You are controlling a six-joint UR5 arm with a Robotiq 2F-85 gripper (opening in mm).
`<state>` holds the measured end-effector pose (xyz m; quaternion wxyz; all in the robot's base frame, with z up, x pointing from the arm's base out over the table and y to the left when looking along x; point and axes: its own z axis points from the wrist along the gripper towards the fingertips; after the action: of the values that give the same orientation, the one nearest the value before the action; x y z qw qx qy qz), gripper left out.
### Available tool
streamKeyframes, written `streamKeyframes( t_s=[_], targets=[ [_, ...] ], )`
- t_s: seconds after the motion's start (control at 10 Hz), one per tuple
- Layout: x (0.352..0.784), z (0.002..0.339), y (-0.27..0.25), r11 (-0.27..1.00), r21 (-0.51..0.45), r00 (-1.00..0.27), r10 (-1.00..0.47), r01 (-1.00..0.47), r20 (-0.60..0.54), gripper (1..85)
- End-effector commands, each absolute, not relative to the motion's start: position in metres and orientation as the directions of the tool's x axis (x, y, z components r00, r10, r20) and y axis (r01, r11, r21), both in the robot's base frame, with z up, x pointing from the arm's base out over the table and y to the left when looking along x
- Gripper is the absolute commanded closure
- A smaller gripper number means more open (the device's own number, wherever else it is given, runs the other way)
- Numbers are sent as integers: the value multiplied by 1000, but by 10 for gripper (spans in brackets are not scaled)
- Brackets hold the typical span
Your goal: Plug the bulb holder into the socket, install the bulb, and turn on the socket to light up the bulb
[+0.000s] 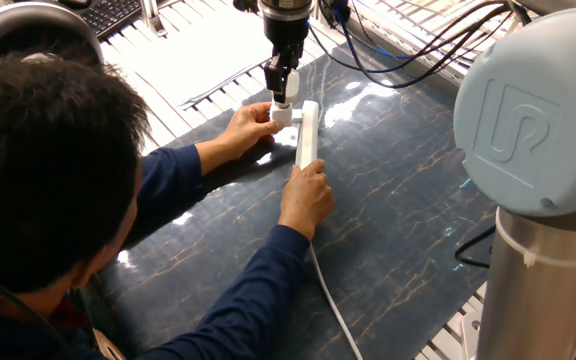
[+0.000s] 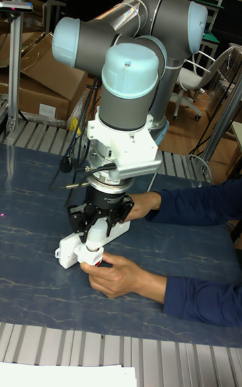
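**Bulb over holder, person steadying strip**

Nearest the fixed camera, a person's dark-haired head and blue sleeves fill the lower left. One hand rests on the near end of the socket, where the white cord leaves toward the front edge. The other hand holds at the far side, touching the bulb holder.

Mid-bench: the socket lies lengthwise on the dark marbled bench. The bulb holder sits just beside the strip's far end; whether it is plugged in cannot be told from either view.

Above it, the end effector points straight down, fingers narrow, closed around the bulb, which hangs vertical, its lower end at the holder. Tall fixed view shows the same: end effector over the socket, hands on both sides.

Farther back, black cables trail from the wrist; a keyboard lies at the far left.
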<state>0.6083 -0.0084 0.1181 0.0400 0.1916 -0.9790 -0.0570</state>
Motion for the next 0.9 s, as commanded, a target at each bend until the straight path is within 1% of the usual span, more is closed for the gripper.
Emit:
streamKeyframes(
  t_s=[0.0,0.3,0.7,0.8],
  targets=[
    [612,118,3,963,163,-971,-229,-216,65,847],
    [612,120,6,978,173,-987,-135,-118,90,847],
    [611,117,9,983,179,-992,-52,-32,113,837],
    [611,118,9,985,172,-992,-43,-23,117,823]
  ],
)
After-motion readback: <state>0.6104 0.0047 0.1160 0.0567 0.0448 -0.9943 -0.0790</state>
